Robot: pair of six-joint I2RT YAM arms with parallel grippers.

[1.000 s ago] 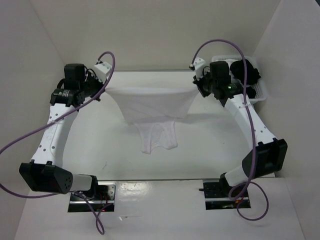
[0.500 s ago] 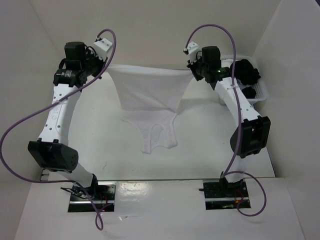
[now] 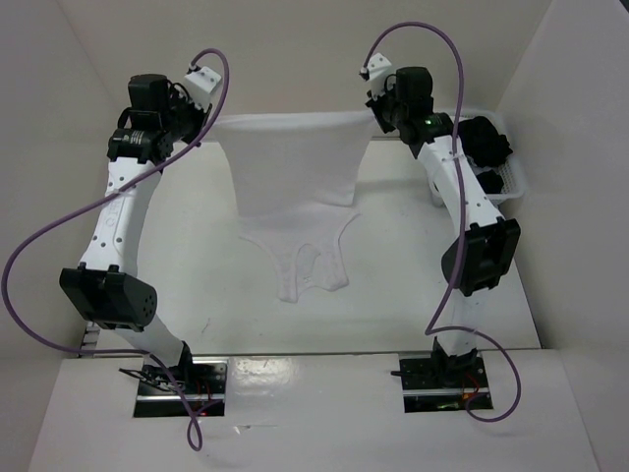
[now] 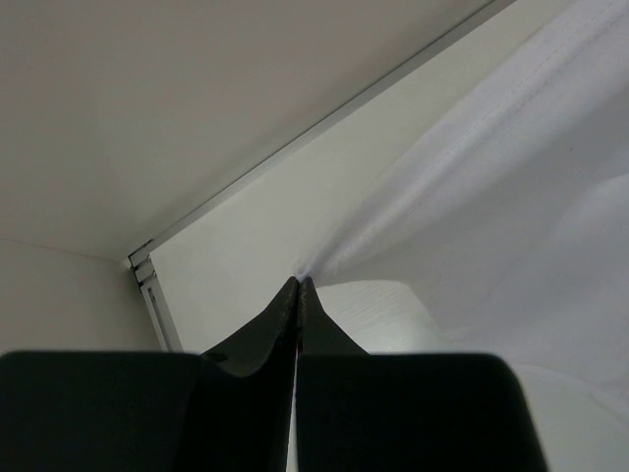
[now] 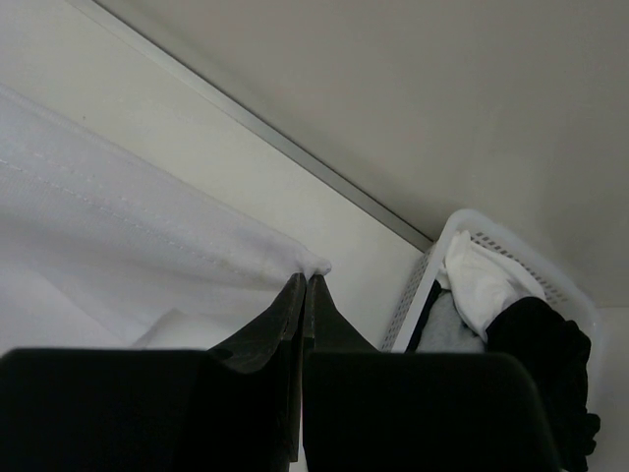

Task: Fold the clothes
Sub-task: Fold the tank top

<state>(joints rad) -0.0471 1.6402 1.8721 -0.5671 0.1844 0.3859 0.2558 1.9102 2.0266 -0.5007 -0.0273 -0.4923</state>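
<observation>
Shows left gripper (image 3: 210,128) and right gripper (image 3: 368,118) each pinched on a top corner of the garment (image 3: 295,172); hangs spread between them, tail on table (image 3: 197,256), pointing toward the near edge.

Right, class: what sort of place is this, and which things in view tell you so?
Probably a robotics test cell, not a home: white walls box in the table, the left gripper and right gripper hold up the clothes, a basket of laundry stands aside.
</observation>
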